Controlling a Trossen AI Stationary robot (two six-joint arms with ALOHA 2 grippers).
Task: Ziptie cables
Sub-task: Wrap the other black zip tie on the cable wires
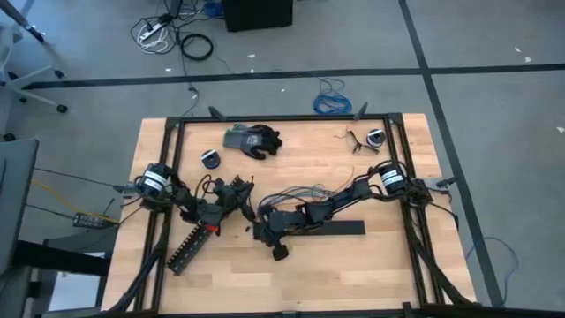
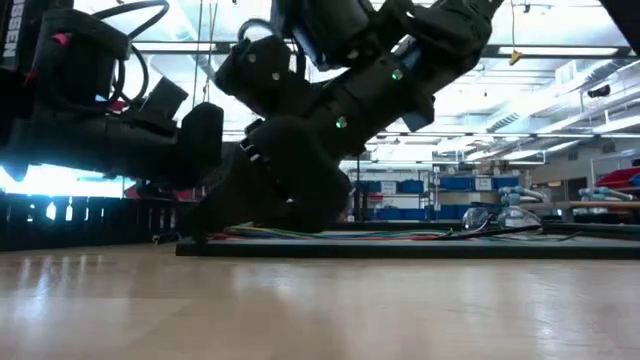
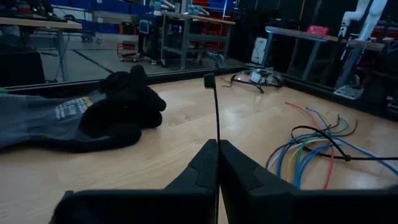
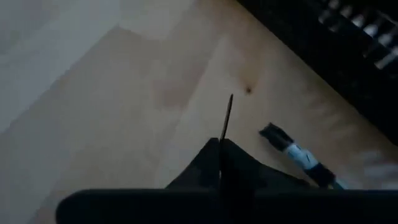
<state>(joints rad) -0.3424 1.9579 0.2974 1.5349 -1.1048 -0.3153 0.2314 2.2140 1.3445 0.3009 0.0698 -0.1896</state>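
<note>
The cables (image 1: 296, 193) lie loose at mid-table, and their blue, green and red wires (image 3: 311, 149) fan apart on the wood. My left gripper (image 1: 240, 201) is to their left, shut on a thin black ziptie (image 3: 216, 112). My right gripper (image 1: 259, 231) is just in front of the cables, tipped toward the table and shut on a thin black ziptie strip (image 4: 227, 118). Whether the two hold one ziptie or two does not show. Another thin black strip (image 3: 336, 149) crosses the wires. My left gripper (image 3: 217, 144) pinches the ziptie between its two fingertips, below its square head (image 3: 209, 80). The strip (image 3: 216, 134) runs on past the fingertips, along the fingers, clear of the table. My right gripper (image 4: 221, 142) pinches the strip between its two fingertips. A short length (image 4: 225, 130) sticks out past them, with its pointed free end (image 4: 231, 98) over the bare wood. The fingers slant down at the table.
A grey and black glove (image 1: 252, 140) lies at the far middle. A long slotted black duct (image 1: 190, 243) lies front left, and a flat black bar (image 1: 340, 227) sits under the right arm. A small black and white piece (image 4: 297, 155) lies near the right gripper. Two small round objects (image 1: 210, 159) (image 1: 375, 138) sit near the far edge.
</note>
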